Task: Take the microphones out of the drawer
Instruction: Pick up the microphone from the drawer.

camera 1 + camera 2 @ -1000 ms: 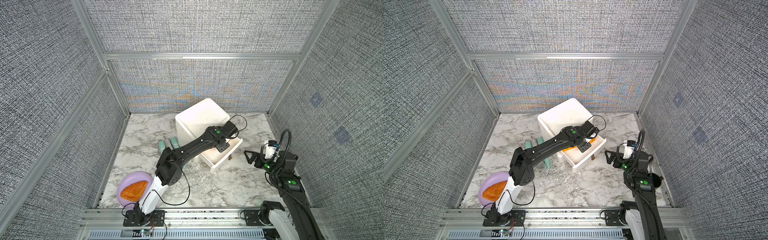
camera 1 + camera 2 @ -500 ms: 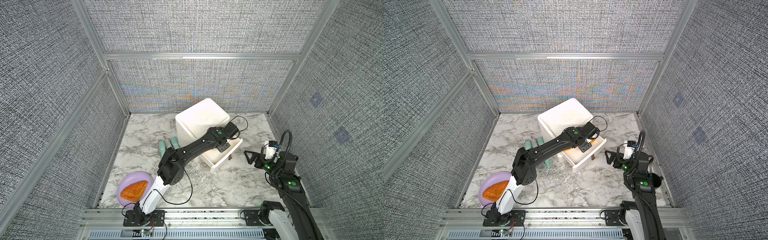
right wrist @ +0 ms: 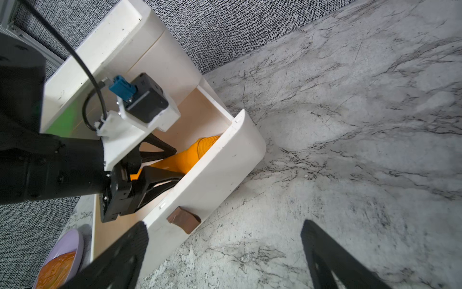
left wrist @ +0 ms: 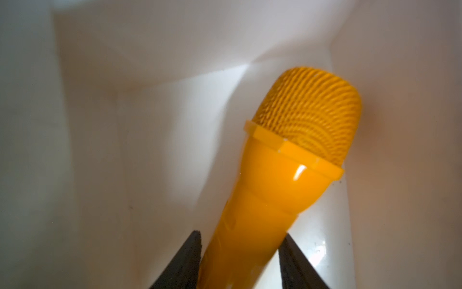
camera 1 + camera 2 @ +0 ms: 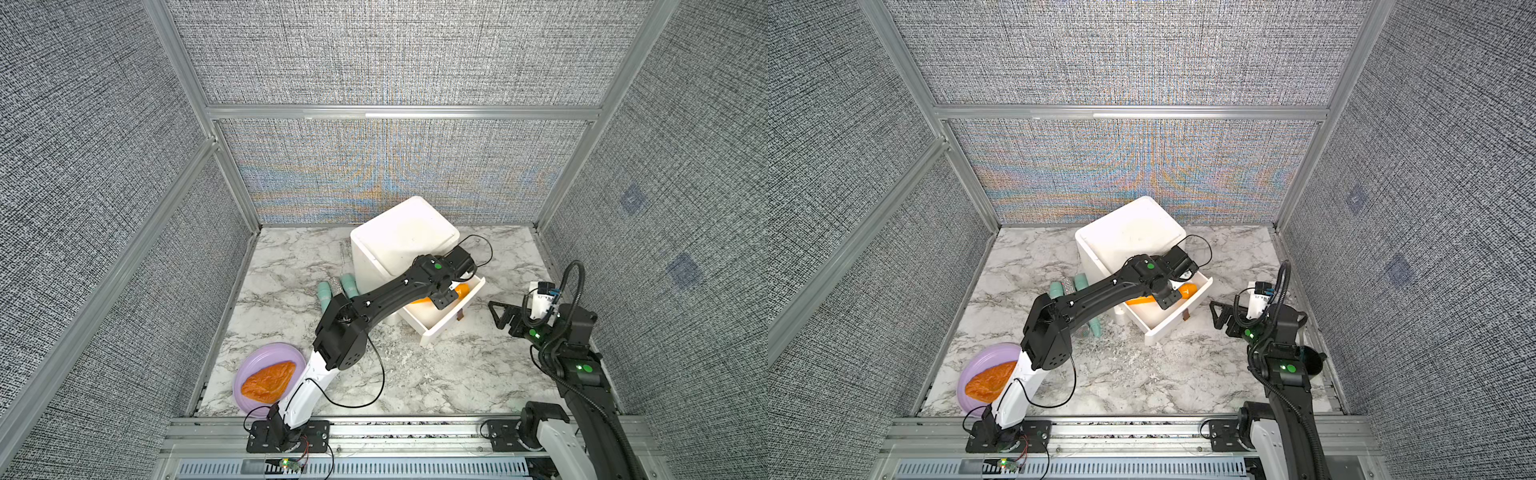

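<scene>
Microphone [image 4: 287,175], glossy orange, ribbed dome

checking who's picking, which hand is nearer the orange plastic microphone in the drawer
Left. The left hand is inside the open white drawer, its open fingers on either side of the orange plastic microphone's handle. The right hand hangs open over the marble table outside the drawer.

The microphone [image 4: 275,195] is glossy orange plastic, the drawer [image 3: 212,175] smooth matt white, the tabletop [image 3: 350,125] marble-patterned.
</scene>
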